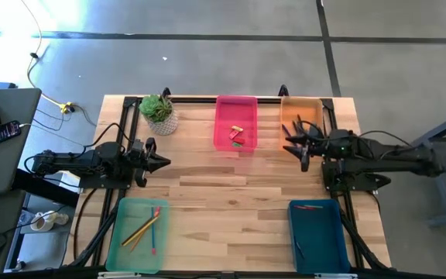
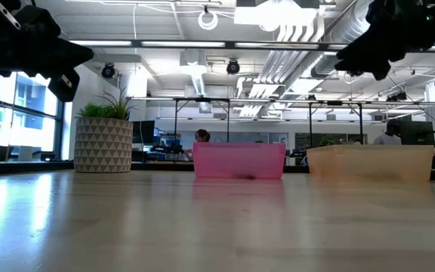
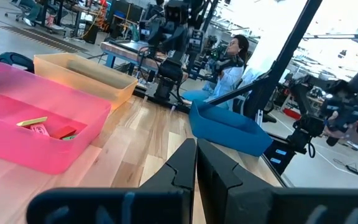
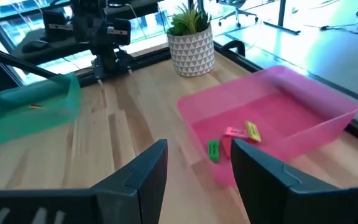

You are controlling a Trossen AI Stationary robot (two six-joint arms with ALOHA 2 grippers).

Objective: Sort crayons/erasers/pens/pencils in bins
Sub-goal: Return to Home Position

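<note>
Four bins stand on the wooden table. The pink bin [image 1: 236, 122] at the far middle holds four erasers: yellow [image 4: 252, 130], pink [image 4: 234, 132], red and green [image 4: 213, 150]. The orange bin [image 1: 302, 112] is at the far right. The light green bin [image 1: 138, 232] at the near left holds pencils [image 1: 139, 231]. The blue bin [image 1: 320, 236] at the near right holds a red crayon [image 1: 308, 207] and a dark stick [image 1: 299, 248]. My left gripper [image 1: 163, 161] is shut and holds nothing, level above the table's left side. My right gripper [image 4: 199, 146] is open and holds nothing, by the orange bin's near edge.
A potted plant [image 1: 159, 112] in a white patterned pot stands at the far left corner, beside the pink bin. Bare wood [image 1: 231, 201] lies between the four bins. A black frame rail [image 1: 207, 98] runs along the far edge.
</note>
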